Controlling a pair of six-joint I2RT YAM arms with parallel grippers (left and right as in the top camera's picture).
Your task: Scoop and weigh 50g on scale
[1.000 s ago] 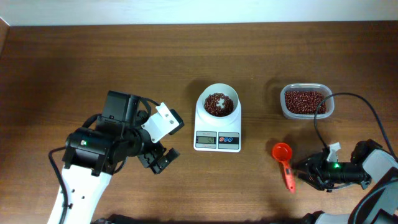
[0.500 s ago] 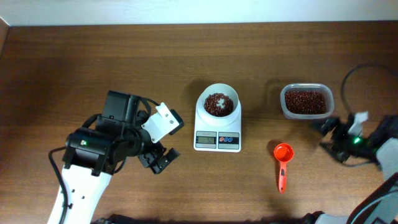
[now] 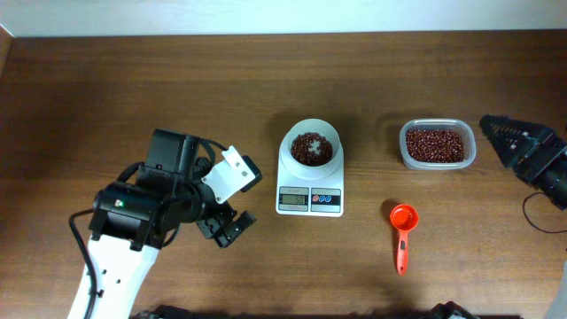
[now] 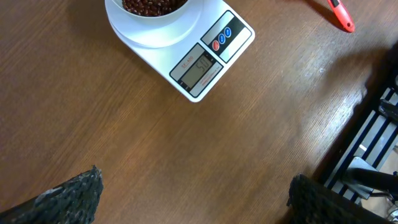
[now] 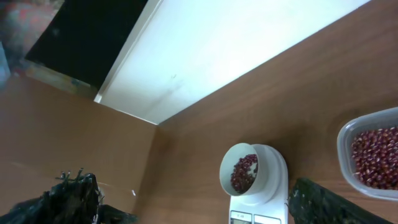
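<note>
The white scale (image 3: 310, 197) stands mid-table, and the round bowl (image 3: 312, 148) on top of it holds red-brown beans. A red scoop (image 3: 402, 234) lies empty on the wood to its right, handle toward the front edge. My right gripper (image 3: 496, 137) hovers open at the far right beside the clear tub of beans (image 3: 435, 144), holding nothing. My left gripper (image 3: 226, 227) hangs open over bare wood left of the scale. The left wrist view shows the scale (image 4: 208, 59) ahead of the open left gripper (image 4: 196, 183). In the right wrist view, the bowl (image 5: 244, 171) lies beyond the open right gripper (image 5: 193, 190).
The tub (image 5: 373, 155) sits at the back right, close to my right gripper. A white wall edge (image 3: 283, 18) runs along the table's far side. A black rack (image 4: 373, 143) shows past the table edge in the left wrist view.
My right gripper opened and let go of the scoop's handle, then swung from the front right up to the tub's right side. The scoop now lies straight. The left arm stayed still.
</note>
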